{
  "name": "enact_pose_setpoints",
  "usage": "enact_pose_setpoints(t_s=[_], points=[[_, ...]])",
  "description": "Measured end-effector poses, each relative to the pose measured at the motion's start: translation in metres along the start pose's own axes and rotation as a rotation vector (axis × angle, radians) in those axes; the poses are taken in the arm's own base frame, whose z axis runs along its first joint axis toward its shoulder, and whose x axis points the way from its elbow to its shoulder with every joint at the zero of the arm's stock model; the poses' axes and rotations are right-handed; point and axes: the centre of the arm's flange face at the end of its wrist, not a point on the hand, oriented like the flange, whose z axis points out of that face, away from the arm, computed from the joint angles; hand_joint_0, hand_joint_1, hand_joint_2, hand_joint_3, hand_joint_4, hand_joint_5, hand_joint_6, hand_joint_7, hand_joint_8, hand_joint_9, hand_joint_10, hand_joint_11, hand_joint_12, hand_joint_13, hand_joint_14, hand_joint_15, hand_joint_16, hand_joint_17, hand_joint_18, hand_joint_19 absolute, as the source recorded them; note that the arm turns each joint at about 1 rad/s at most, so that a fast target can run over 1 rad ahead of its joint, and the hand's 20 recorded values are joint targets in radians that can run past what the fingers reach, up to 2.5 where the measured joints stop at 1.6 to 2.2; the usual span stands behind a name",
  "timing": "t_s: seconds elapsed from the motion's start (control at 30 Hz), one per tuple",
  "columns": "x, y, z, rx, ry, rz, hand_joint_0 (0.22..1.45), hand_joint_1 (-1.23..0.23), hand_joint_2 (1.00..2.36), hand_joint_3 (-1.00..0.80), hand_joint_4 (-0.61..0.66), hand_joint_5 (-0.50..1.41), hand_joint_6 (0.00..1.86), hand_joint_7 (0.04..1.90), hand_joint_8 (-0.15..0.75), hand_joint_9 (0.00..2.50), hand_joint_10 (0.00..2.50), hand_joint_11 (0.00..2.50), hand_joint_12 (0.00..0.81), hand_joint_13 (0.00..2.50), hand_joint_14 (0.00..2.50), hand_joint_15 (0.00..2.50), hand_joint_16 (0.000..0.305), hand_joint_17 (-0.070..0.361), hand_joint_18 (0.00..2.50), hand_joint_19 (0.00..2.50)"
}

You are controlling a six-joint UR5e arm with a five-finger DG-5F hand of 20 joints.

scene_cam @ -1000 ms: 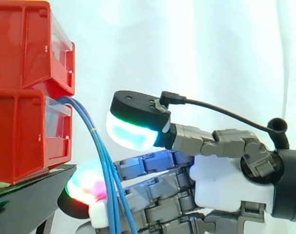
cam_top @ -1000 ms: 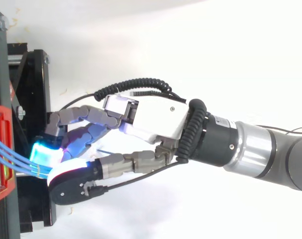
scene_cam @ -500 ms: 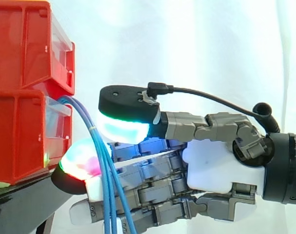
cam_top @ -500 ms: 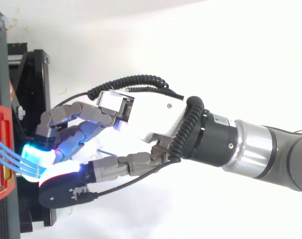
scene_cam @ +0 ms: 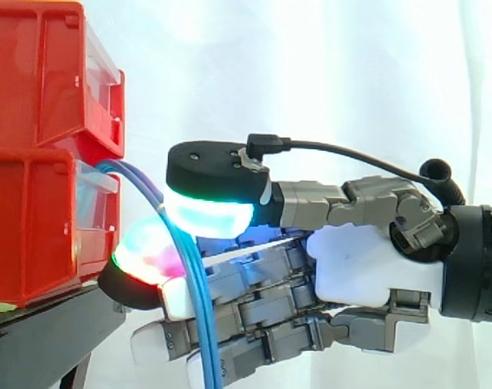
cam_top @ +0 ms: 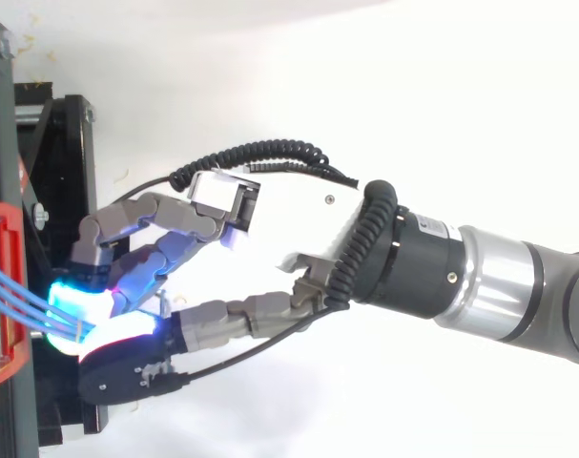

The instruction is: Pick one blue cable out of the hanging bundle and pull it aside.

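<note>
**Q:** What has changed beside the red bins (scene_cam: 43, 162)?

**A:** The hand (scene_cam: 367, 267) has closed. Its thumb now meets the fingertips (scene_cam: 146, 256), pinching the blue cables (scene_cam: 194, 284) that hang from the bins. Whether a single strand is isolated cannot be told. Judged next step: draw it aside.

we lose the blue cables (scene_cam: 195, 292) at the side view's bottom edge; the red bins (scene_cam: 35, 154) run off left; glow on the robot hand (cam_top: 299, 224) hides how many it pinches.

Tiny white print on the arm's black wrist (cam_top: 418, 272); too small to read; nothing else legible.
</note>
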Motion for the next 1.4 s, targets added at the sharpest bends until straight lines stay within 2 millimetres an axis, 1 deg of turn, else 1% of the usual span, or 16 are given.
enact_pose_setpoints(t_s=[0.07, 0.2, 0.27, 0.37, 0.4, 0.53, 0.63, 0.67, 0.77, 0.8, 0.87, 1.03, 1.4], points=[[-0.001, 0.0, -0.001, 0.008, 0.001, -0.003, 0.67, -0.78, 1.01, -0.38, 0.18, -0.15, 0.93, 1.2, 0.337, 1.01, 0.01, 0.62, 0.348, 0.83, 0.01, 0.4, 0.05, 0.113, 0.86, 0.46], [-0.002, 0.005, -0.003, 0.023, 0.003, -0.011, 0.69, -0.8, 1.0, -0.45, 0.15, -0.15, 0.93, 1.21, 0.34, 1.03, 0.01, 0.65, 0.349, 0.85, 0.01, 0.41, 0.05, 0.112, 0.89, 0.45], [-0.003, 0.008, -0.004, 0.03, 0.003, -0.015, 0.71, -0.82, 1.0, -0.49, 0.1, -0.15, 0.93, 1.25, 0.338, 1.06, 0.02, 0.66, 0.342, 0.87, 0.02, 0.42, 0.049, 0.11, 0.91, 0.45], [-0.006, 0.014, -0.007, 0.049, 0.005, -0.024, 0.73, -0.84, 1.0, -0.5, 0.05, -0.14, 0.94, 1.27, 0.333, 1.09, 0.02, 0.67, 0.342, 0.9, 0.02, 0.43, 0.048, 0.107, 0.93, 0.46], [-0.008, 0.017, -0.008, 0.06, 0.006, -0.03, 0.73, -0.84, 1.0, -0.5, 0.05, -0.14, 0.94, 1.27, 0.333, 1.09, 0.02, 0.67, 0.342, 0.9, 0.02, 0.43, 0.048, 0.107, 0.93, 0.46], [-0.013, 0.025, -0.013, 0.094, 0.008, -0.049, 0.76, -0.91, 1.0, -0.5, 0.0, -0.12, 0.94, 1.39, 0.325, 1.15, 0.02, 0.7, 0.326, 0.97, 0.02, 0.49, 0.045, 0.102, 0.97, 0.47], [-0.017, 0.031, -0.016, 0.115, 0.009, -0.062, 0.73, -0.94, 1.0, -0.5, 0.01, -0.11, 0.94, 1.36, 0.321, 1.18, 0.02, 0.71, 0.325, 0.99, 0.02, 0.51, 0.044, 0.1, 0.98, 0.48], [-0.018, 0.033, -0.016, 0.12, 0.009, -0.064, 0.69, -0.95, 1.0, -0.5, 0.05, -0.11, 0.94, 1.31, 0.322, 1.19, 0.02, 0.72, 0.323, 1.0, 0.02, 0.52, 0.044, 0.099, 0.98, 0.49], [-0.022, 0.039, -0.018, 0.127, 0.007, -0.067, 0.64, -0.95, 1.0, -0.5, 0.11, -0.1, 0.93, 1.27, 0.317, 1.19, 0.02, 0.72, 0.325, 1.0, 0.02, 0.53, 0.044, 0.1, 0.98, 0.51], [-0.023, 0.042, -0.018, 0.128, 0.006, -0.068, 0.59, -0.93, 1.0, -0.5, 0.14, -0.1, 0.92, 1.27, 0.318, 1.2, 0.02, 0.72, 0.329, 1.01, 0.02, 0.53, 0.045, 0.101, 0.99, 0.51], [-0.026, 0.045, -0.018, 0.128, 0.003, -0.068, 0.52, -0.9, 1.0, -0.5, 0.17, -0.08, 0.91, 1.28, 0.329, 1.24, 0.02, 0.72, 0.342, 1.03, 0.02, 0.54, 0.048, 0.108, 1.02, 0.53], [-0.034, 0.051, -0.017, 0.124, -0.006, -0.066, 0.47, -0.82, 1.0, -0.5, 0.16, -0.08, 0.91, 1.28, 0.35, 1.27, 0.02, 0.71, 0.361, 1.06, 0.02, 0.54, 0.052, 0.117, 1.06, 0.53], [-0.041, 0.067, -0.017, 0.11, -0.014, -0.068, 0.43, -0.8, 1.0, -0.5, 0.15, -0.07, 0.9, 1.26, 0.359, 1.27, 0.02, 0.68, 0.376, 1.07, 0.02, 0.54, 0.056, 0.125, 1.1, 0.53]])
